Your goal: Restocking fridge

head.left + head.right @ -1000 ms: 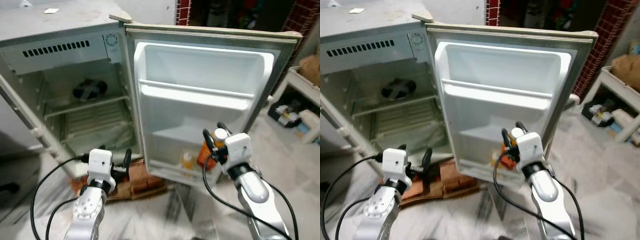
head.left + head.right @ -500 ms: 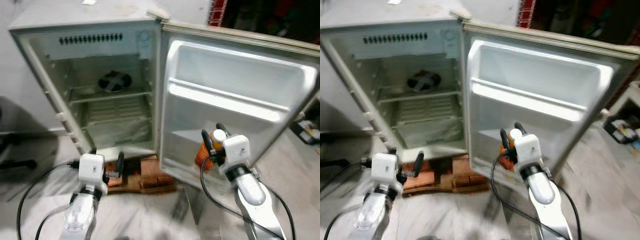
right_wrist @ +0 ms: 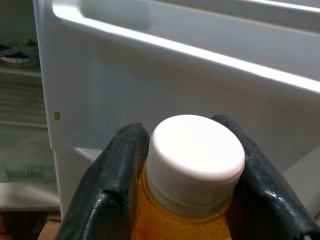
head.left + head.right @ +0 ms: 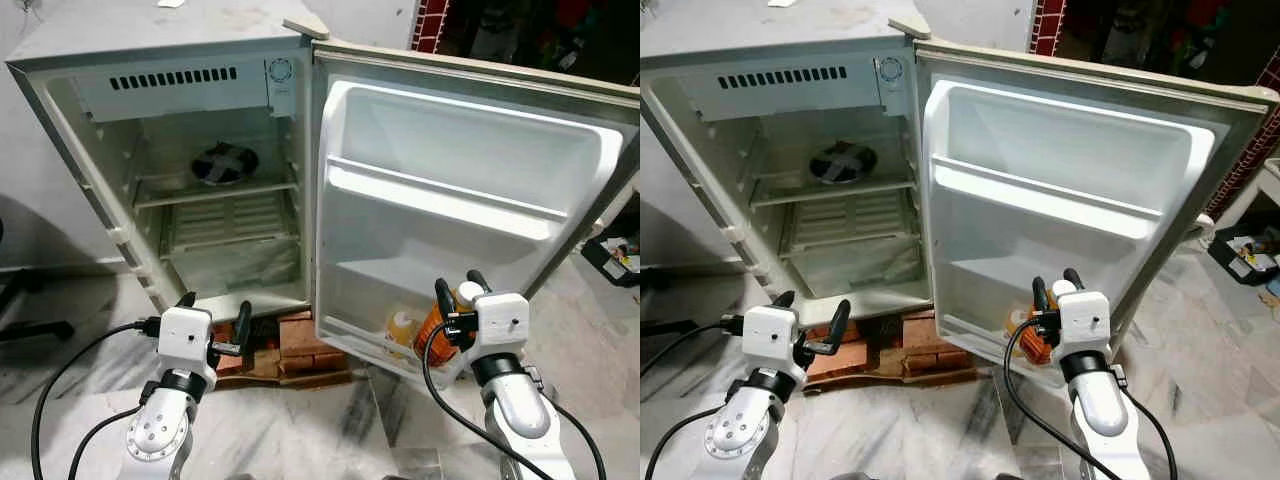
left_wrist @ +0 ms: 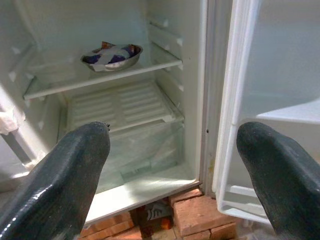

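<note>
The fridge (image 4: 790, 120) stands open, with its door (image 4: 1080, 190) swung wide to the right and a metal bowl (image 4: 843, 161) on the upper shelf inside. The right end effector (image 4: 1058, 296) grips an orange bottle (image 4: 1038, 340) with a white cap, just in front of the lowest door shelf (image 4: 985, 335), where another small bottle (image 4: 1017, 320) stands. The left end effector (image 4: 812, 322) hovers with its fingers spread, above the bricks (image 4: 890, 350) under the fridge.
</note>
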Motion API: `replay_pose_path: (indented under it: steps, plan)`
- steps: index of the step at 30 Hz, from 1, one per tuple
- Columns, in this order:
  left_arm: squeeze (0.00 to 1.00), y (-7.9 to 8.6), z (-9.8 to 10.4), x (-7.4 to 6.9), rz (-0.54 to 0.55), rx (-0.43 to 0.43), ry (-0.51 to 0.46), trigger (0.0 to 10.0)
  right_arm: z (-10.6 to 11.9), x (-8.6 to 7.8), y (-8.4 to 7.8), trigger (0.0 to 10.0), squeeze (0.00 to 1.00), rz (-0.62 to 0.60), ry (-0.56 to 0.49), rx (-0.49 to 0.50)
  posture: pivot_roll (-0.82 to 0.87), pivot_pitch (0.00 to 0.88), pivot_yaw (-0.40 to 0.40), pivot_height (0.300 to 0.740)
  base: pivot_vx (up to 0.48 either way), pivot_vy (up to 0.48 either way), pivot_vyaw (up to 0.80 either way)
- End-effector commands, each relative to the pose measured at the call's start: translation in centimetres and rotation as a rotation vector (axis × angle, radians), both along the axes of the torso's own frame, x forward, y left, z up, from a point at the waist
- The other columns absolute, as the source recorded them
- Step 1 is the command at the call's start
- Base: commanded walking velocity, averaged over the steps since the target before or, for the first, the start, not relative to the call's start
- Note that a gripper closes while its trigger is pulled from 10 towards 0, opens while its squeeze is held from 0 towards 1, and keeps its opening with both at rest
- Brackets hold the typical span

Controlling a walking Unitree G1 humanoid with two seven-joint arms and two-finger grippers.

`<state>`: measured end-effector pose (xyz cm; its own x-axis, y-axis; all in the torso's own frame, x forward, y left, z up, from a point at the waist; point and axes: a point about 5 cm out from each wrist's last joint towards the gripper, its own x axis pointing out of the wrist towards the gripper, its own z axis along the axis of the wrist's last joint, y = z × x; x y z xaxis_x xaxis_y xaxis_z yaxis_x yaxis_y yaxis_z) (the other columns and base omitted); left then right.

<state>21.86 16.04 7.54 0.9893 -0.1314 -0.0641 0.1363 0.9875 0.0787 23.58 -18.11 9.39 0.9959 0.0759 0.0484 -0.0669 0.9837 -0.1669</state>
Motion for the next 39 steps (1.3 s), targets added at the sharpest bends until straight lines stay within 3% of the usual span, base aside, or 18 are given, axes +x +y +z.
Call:
replay_pose_path:
  steps: [1, 9, 31, 39]
  plan:
    - [0.0, 0.1, -0.1, 0.0, -0.003, 0.005, 0.01, 10.0, 0.9, 0.4, -0.2, 10.0, 0.0, -0.01, -0.034, -0.004, -0.01, 0.035, -0.009, 0.74, 0.281, 0.0, 0.0]
    - [0.0, -0.2, -0.4, -0.2, -0.006, -0.004, 0.023, 10.0, 1.3, 0.7, -0.6, 10.0, 0.0, 0.0, -0.041, -0.017, -0.02, 0.053, -0.016, 0.74, 0.32, 0.0, 0.0]
    - [0.0, -0.3, -0.7, -0.5, -0.002, -0.007, 0.04, 10.0, 1.4, 0.6, 0.4, 10.0, 0.0, 0.086, -0.033, -0.029, -0.02, 0.058, -0.022, 0.74, 0.34, 0.0, 0.0]
    - [0.0, -0.2, -0.8, -0.4, 0.008, -0.007, 0.048, 10.0, 1.1, 0.6, 0.8, 10.0, 0.0, 0.111, -0.013, -0.004, -0.02, 0.057, -0.02, 0.74, 0.0, 0.0, 0.0]
